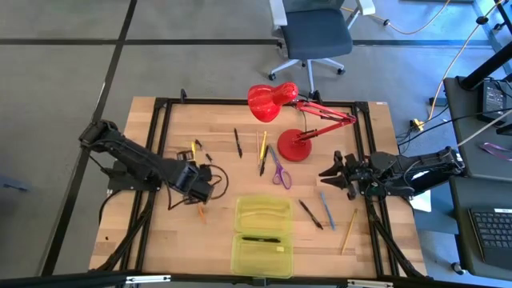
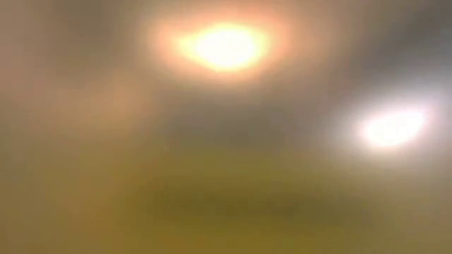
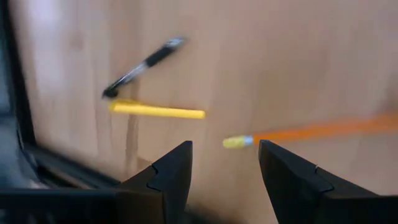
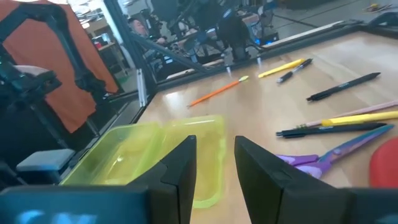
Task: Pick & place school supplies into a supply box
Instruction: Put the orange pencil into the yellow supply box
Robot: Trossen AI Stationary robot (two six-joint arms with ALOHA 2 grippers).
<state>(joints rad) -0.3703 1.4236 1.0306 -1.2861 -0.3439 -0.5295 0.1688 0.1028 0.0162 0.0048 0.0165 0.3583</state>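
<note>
The supply box [image 1: 262, 236], a translucent yellow-green box, lies open in two halves near the table's near edge, with a black pen [image 1: 260, 239] inside; it also shows in the right wrist view [image 4: 155, 155]. My left gripper [image 1: 202, 189] hangs open over the table's left part. An orange pencil [image 3: 311, 132] lies on the wood, its yellow-tipped end [image 3: 238, 142] in line with the gap of the left gripper [image 3: 225, 168]. My right gripper [image 1: 336, 174] is open and empty at the right, near the purple scissors [image 1: 278, 171]. The low view is a yellow blur.
A red desk lamp [image 1: 280, 112] stands at the far middle. Loose on the wood lie a yellow pen [image 3: 158, 111], a black pen [image 3: 143, 65], a black pen [image 1: 238, 142], a yellow and a black one [image 1: 262, 152], a blue pen [image 1: 326, 210] and a yellow pencil [image 1: 350, 230].
</note>
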